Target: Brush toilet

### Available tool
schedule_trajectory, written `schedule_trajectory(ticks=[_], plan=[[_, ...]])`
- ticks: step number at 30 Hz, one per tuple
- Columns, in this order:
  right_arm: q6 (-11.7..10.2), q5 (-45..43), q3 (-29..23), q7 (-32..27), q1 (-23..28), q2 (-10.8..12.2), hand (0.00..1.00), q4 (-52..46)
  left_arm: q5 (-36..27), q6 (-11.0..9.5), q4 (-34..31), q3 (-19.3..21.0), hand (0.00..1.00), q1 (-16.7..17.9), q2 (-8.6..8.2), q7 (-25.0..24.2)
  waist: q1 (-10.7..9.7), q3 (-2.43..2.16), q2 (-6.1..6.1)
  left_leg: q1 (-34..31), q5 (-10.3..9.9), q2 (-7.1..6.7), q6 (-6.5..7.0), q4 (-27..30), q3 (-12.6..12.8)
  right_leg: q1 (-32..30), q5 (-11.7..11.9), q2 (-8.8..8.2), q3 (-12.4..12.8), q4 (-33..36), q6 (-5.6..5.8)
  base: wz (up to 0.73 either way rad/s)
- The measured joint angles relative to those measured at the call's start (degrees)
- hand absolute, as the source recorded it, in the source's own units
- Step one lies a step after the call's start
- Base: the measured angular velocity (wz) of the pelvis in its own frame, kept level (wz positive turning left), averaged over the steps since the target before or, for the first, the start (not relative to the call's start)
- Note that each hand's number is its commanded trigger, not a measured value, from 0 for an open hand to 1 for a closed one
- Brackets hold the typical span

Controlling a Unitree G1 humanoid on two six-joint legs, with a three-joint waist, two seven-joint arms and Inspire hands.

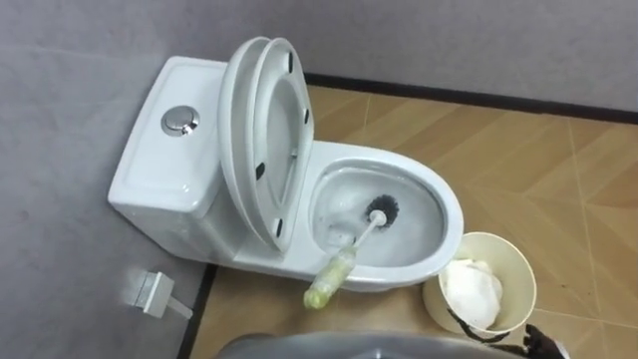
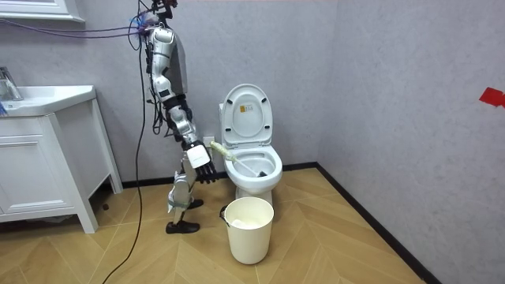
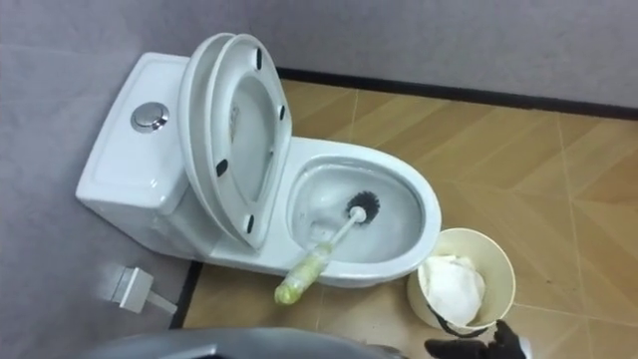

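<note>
Hand (image 2: 203, 167) on right arm loose-fingered, empty, near brush (image 1: 344, 261)

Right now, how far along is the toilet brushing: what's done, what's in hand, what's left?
Done: the seat is up and the brush lies head down in the bowl, handle across the rim. In hand: nothing; the right hand hangs apart from the handle. Left: probably gripping it and scrubbing.

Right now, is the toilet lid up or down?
Up: the lid and seat lean back toward the tank, leaving the bowl uncovered.
</note>
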Motion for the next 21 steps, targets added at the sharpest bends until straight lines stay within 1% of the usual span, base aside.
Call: schedule_trajectory(ticks=[4,7,8,11,13,15,19,21], plan=[[0.4,-0.9,0.0,0.4,-0.1,0.6,0.00,4.5,0.1,0.8,0.5,0.0,0.00,-0.3,-0.93,0.0,-0.3,0.00,0.09,0.4,0.0,-0.01,0.02,-0.1,0.4,0.0,0.0,0.12,1.1,0.0,0.01,-0.15],[2.1,-3.8,-0.1,1.5,-0.4,0.7,0.00,8.7,0.1,1.9,0.7,0.0,0.00,-0.4,-0.98,0.0,-0.8,0.03,0.24,1.4,0.0,-0.05,0.02,-0.5,0.7,0.4,0.0,0.16,1.7,0.0,0.03,-0.16],[2.8,-5.4,-0.1,2.0,-0.4,0.7,0.00,9.7,0.1,2.2,0.7,0.0,0.00,-0.4,-0.98,0.0,-0.9,0.05,0.35,1.7,0.0,-0.02,0.02,-0.9,0.9,0.5,0.0,0.24,2.4,-0.1,0.03,-0.18],[4.7,-9.7,-0.1,3.6,-0.5,0.9,0.00,12.2,0.6,3.0,0.9,0.0,0.00,-1.8,-0.98,0.0,-2.1,0.07,0.41,2.2,0.0,-0.01,0.02,-1.5,1.1,0.6,0.0,0.31,2.9,0.0,0.04,-0.08],[5.7,-11.9,0.0,4.8,-0.3,1.2,0.00,12.9,1.3,3.2,0.9,-0.1,0.00,-2.7,-0.97,0.0,-2.6,0.08,0.37,2.7,0.0,0.00,0.01,-2.2,1.1,0.5,0.0,0.30,3.2,0.0,0.04,-0.10],[7.3,-13.2,0.1,6.1,0.1,1.8,0.00,13.1,1.3,3.6,0.9,-0.4,0.00,-3.9,-0.99,0.0,-2.7,0.09,0.28,2.9,0.0,0.02,0.02,-2.2,1.3,0.4,0.0,0.42,4.0,0.0,0.11,-0.14],[8.9,-16.1,0.1,7.2,-0.1,2.7,0.00,13.8,1.2,3.9,1.5,-2.0,0.00,-6.0,-0.98,0.0,-3.0,0.13,0.07,3.4,0.0,0.01,0.02,-2.2,1.2,0.4,0.1,0.49,5.1,0.1,0.19,-0.17],[9.8,-17.0,0.5,7.8,-0.4,2.9,0.00,14.1,1.2,3.9,2.1,-3.0,0.00,-7.1,-1.01,0.0,-3.2,0.13,-0.05,3.7,0.0,0.07,0.02,-2.3,1.4,0.2,0.1,0.60,6.2,0.2,0.19,-0.20]])
